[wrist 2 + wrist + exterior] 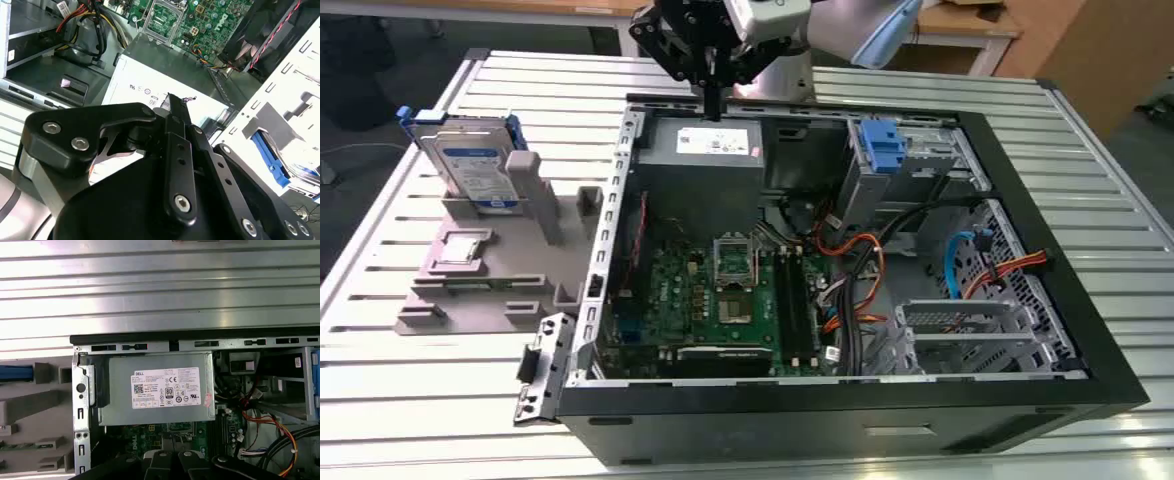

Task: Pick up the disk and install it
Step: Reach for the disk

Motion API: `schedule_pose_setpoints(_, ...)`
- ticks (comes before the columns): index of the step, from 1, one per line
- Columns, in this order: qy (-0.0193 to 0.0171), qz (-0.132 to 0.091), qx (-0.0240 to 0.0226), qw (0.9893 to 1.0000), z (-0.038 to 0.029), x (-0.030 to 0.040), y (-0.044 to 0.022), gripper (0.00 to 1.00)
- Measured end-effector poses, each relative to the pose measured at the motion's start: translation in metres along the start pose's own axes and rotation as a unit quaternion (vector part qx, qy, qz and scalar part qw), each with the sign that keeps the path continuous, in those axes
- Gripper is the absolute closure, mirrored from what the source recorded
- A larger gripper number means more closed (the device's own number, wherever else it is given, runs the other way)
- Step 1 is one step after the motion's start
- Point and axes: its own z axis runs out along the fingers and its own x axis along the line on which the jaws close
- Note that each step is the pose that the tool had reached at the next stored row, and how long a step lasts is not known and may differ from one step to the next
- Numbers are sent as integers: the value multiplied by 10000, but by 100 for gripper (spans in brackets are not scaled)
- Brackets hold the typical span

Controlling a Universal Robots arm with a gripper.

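Slatted table (400,400). Open computer case (854,405), mid-table. Grey stand (467,290), table edge at the exterior view's left; disk (470,165) upright in it, toward the far corner. Gripper (712,112), fingers together, empty, over the case's far wall.

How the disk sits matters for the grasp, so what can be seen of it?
The disk is a flat silver rectangle with a white-and-blue label, framed by a blue plastic carrier. It stands upright on edge in a grey holder on the slatted table, at the exterior view's left of the open computer case. Only the holder touches it; the pincer hangs apart, over the case.
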Motion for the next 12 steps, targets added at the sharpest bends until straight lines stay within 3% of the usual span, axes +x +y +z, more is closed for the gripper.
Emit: schedule_pose_setpoints(12,0,1,0,10000,0,21,-1,90)
